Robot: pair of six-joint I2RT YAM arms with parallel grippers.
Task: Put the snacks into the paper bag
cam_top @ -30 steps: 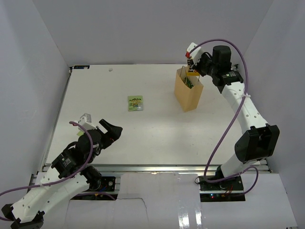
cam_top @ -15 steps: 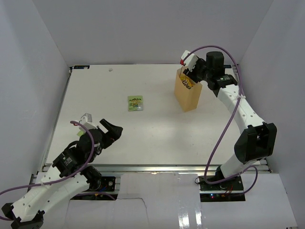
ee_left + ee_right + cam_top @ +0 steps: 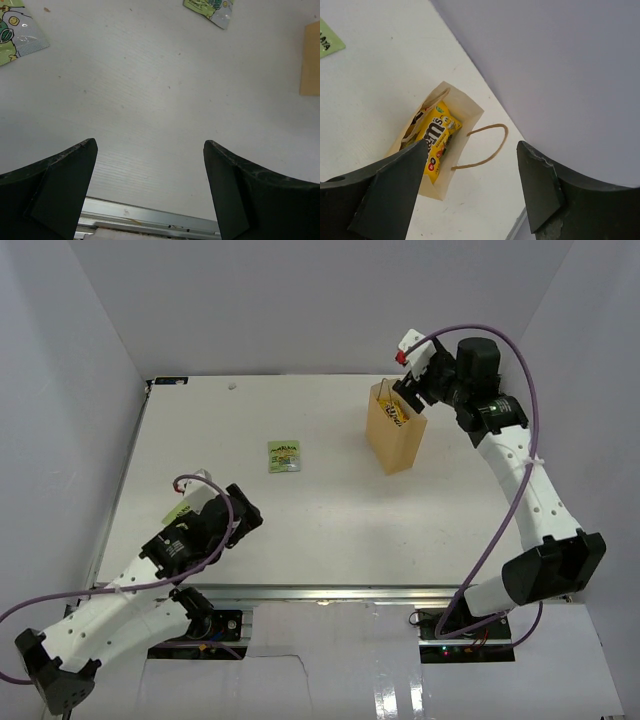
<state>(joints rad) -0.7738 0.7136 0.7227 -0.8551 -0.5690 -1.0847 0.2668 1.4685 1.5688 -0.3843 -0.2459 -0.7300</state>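
Left tool [image 3: 150, 150] spread, empty; it had swung forward from a second before. Near pouch [image 3: 15, 30] lay flat on the worktop [image 3: 330, 510] just beside it, far pouch [image 3: 285, 456] farther out. Likely light, thin, slick: pinch an edge. Bag [image 3: 395, 430] upright, M&M's pack [image 3: 437, 142] inside. Right tool [image 3: 470, 150] spread, had lifted off its mouth.

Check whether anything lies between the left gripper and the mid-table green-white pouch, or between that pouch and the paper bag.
Nothing visible does. Only bare table separates the open left gripper from the pouch, and the pouch from the paper bag. The open right gripper hovers above the bag's mouth.
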